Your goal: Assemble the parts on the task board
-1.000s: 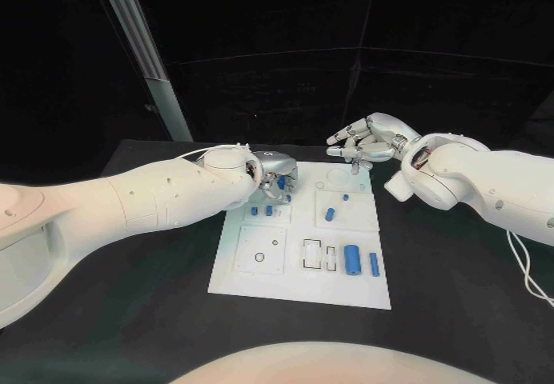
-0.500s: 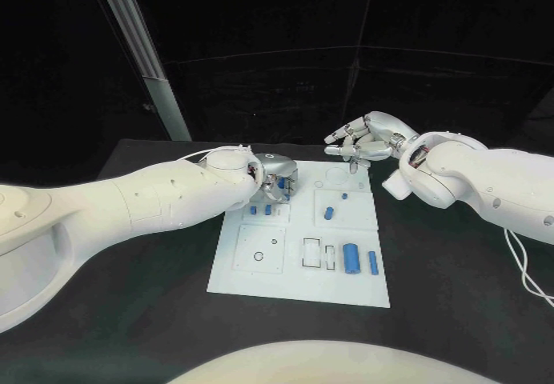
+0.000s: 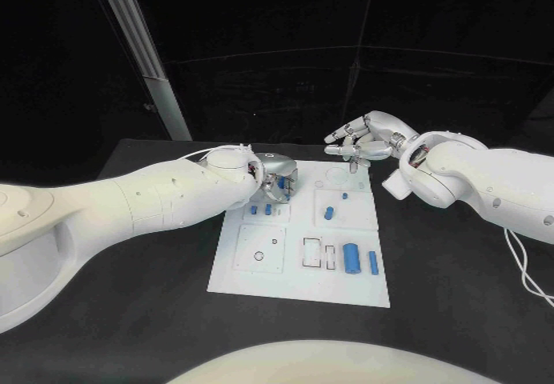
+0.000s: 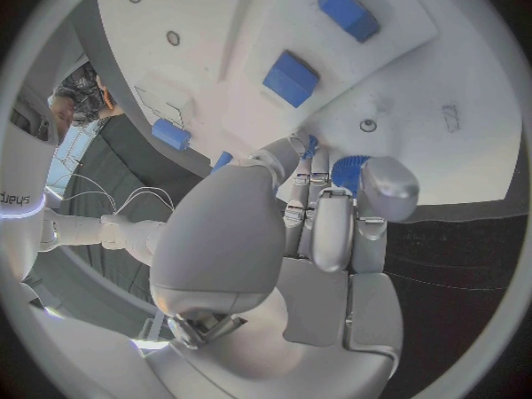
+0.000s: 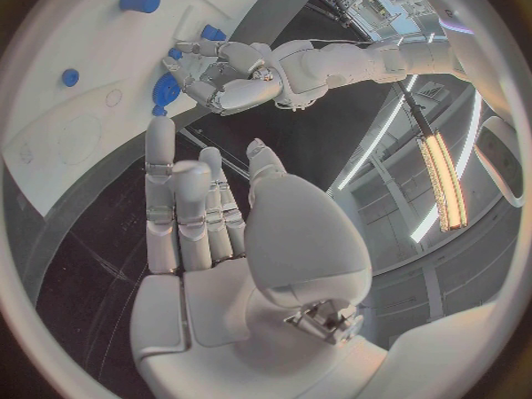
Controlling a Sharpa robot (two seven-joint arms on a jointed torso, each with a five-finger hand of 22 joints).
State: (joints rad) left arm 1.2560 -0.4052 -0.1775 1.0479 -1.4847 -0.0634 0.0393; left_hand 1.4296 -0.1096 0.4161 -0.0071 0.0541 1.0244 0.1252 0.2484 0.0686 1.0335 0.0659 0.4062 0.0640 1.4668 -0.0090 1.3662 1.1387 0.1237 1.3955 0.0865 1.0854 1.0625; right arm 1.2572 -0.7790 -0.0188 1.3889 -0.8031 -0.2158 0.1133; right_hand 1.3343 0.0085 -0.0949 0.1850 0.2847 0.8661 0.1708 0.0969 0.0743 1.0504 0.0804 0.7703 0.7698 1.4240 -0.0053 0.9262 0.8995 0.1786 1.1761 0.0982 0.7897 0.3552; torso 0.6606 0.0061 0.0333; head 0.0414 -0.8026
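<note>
A blue part (image 4: 346,170) is apparently pinched by the left hand (image 3: 274,178) over the board (image 3: 263,284); seating is needed next. The right hand (image 3: 367,140) is held spread, empty.

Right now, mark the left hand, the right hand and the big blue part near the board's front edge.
left hand (image 3: 272,174), head view, its back.
right hand (image 3: 367,141), head view, palm middle.
big blue part (image 3: 351,258), head view, its middle.

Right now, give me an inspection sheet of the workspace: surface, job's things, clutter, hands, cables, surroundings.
Surface: black table, bare around the board.
Job's things: white task board; blue parts lying in its near-right area, more mid-board.
Clutter: nothing seen.
Hands: left hand over the board's far-left corner, fingers closed round a blue part; right hand raised beyond the far edge, fingers apart, holding nothing.
Cables: white cable hanging by the right arm.
Surroundings: dark backdrop, slanted metal post.
</note>
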